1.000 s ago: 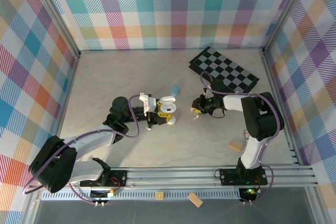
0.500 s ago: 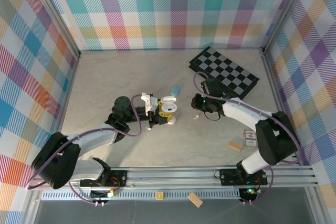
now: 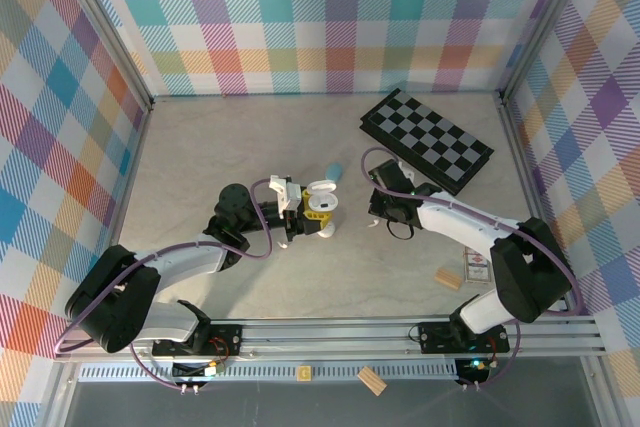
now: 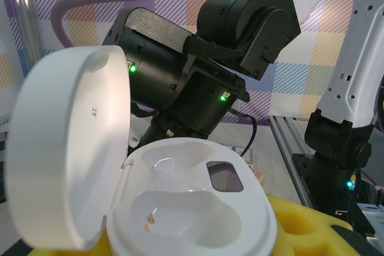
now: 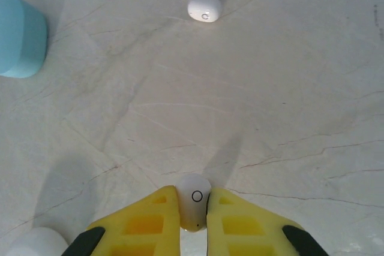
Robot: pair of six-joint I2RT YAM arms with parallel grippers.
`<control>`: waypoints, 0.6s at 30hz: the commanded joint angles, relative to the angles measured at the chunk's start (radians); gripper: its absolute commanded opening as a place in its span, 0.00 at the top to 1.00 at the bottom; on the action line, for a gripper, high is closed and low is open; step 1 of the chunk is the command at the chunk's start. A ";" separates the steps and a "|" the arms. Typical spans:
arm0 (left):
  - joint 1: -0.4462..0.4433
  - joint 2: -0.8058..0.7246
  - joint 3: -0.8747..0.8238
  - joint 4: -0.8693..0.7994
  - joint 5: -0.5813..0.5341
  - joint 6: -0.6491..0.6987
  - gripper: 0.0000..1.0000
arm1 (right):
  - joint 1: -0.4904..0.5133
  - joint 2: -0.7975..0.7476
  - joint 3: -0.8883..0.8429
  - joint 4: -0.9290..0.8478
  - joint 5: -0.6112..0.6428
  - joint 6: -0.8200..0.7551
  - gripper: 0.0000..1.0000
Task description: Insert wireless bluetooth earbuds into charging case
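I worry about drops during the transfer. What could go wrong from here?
1. The right gripper pinches the white earbud only at its very fingertips; the smooth bud may slip or twist on the way.
2. The open white charging case has shaped wells; a turned bud may not seat.
3. A second white earbud lies loose on the table ahead and might get knocked.

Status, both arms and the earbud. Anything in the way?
Left gripper shut on open charging case, wells look empty. Right gripper shut on white earbud. Second earbud and blue case on table, apart from it.
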 commanded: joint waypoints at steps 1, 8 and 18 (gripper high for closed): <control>0.008 -0.008 0.003 0.053 -0.002 0.002 0.74 | 0.005 -0.012 0.017 -0.039 0.047 0.041 0.86; 0.008 -0.010 0.005 0.053 0.000 0.002 0.74 | 0.004 0.007 0.034 -0.067 0.033 0.077 0.87; 0.007 -0.027 -0.004 0.053 0.004 0.001 0.74 | -0.009 0.071 0.096 -0.153 -0.024 0.146 0.89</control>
